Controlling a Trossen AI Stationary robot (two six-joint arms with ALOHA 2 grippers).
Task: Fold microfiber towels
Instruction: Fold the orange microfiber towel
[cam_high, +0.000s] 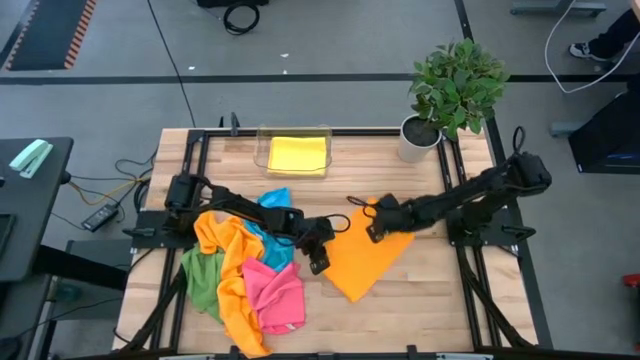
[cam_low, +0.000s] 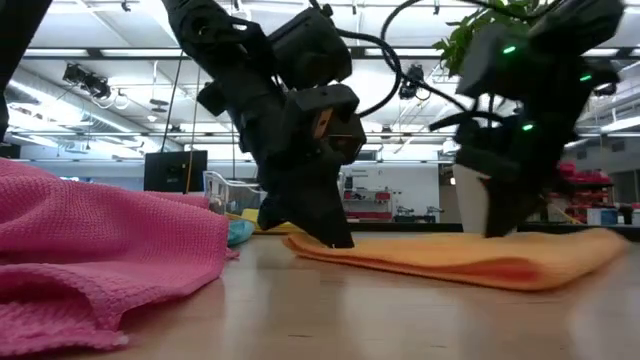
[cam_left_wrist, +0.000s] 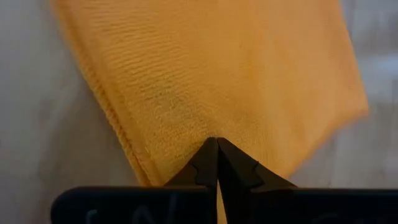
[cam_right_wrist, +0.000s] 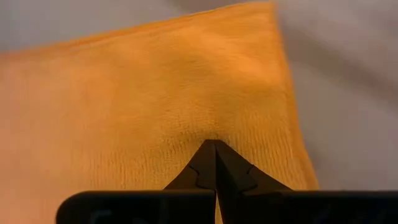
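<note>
Wooden tabletop (cam_high: 440, 290) carries a folded orange towel (cam_high: 370, 262) lying flat between both arms. Left gripper (cam_high: 318, 262) presses closed jaws onto its near-left edge; right gripper (cam_high: 374, 232) pins the far corner, jaws together. Loose towels (cam_high: 245, 275) heap to the left of the left jaws.

We see an orange towel (cam_high: 372, 258) lying on the pale wood table (cam_high: 450, 290), its weave a fine ribbed texture in plain orange. In the pile beside it we see a pink towel (cam_high: 275, 292), a green towel (cam_high: 203, 278), a blue towel (cam_high: 272, 222) and another orange cloth (cam_high: 232, 270), all in solid colours. A yellow towel (cam_high: 297, 154) sits in the clear tray (cam_high: 262, 150). Both arms are black. The plant (cam_high: 455, 82) is green, in a white pot (cam_high: 416, 140).
</note>
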